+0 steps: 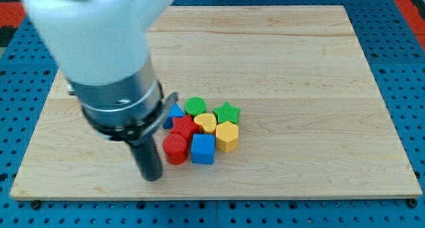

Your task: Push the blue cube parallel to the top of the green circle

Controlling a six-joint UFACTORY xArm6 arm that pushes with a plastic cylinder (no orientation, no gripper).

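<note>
The blue cube (203,149) sits at the lower edge of a tight cluster of blocks near the board's middle. The green circle (195,106) lies at the cluster's top, above the cube. My tip (153,177) rests on the board at the view's lower left of the cluster, just left of the red cylinder (175,149) and about two block widths left of the blue cube. The arm's large white and grey body (99,55) covers the view's upper left.
In the cluster are also a red block (184,127), a yellow block (206,122), a yellow hexagon (227,135), a green star (227,112) and a small blue block (174,112) partly hidden by the arm. The wooden board (299,68) lies on a blue pegboard.
</note>
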